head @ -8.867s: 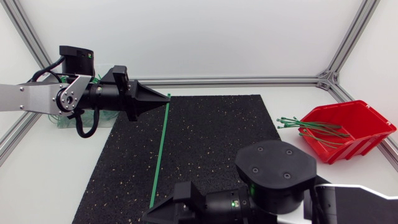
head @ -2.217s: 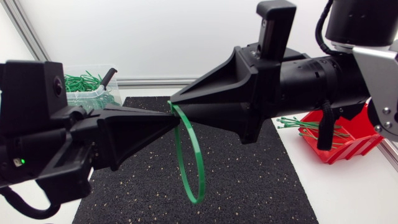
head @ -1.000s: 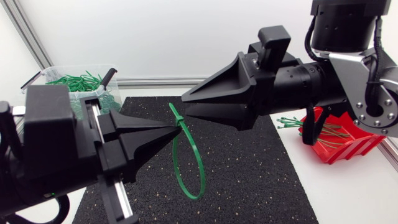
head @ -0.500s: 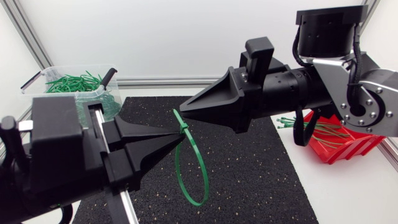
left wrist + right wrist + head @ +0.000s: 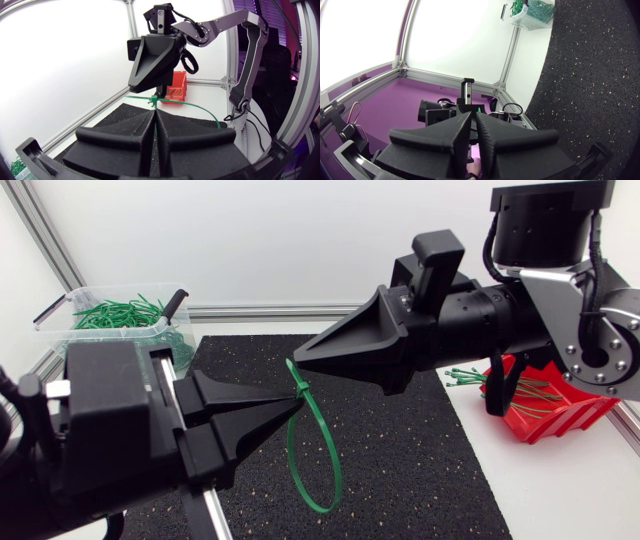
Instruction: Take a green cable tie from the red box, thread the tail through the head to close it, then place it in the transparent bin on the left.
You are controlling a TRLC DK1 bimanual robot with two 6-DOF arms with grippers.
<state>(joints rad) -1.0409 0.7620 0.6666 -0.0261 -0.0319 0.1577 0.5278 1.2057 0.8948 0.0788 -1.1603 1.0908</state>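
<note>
Green plastic cable tie (image 5: pixel 339 475), closed into a loop, hangs above the middle of the black speckled mat (image 5: pixel 420 460), clamped near its head by the left gripper (image 5: pixel 297 403). The right gripper (image 5: pixel 297 365), fingers together, points its tip at the tie's stub; whether it pinches it I cannot tell. The clear plastic bin (image 5: pixel 178 340) stands at the tabletop's far-left corner, the red box (image 5: pixel 560 405) by its right edge.

A black speckled mat (image 5: pixel 400 440) lies on the white table (image 5: pixel 560 490), apparently flat, its near edge hidden.
</note>
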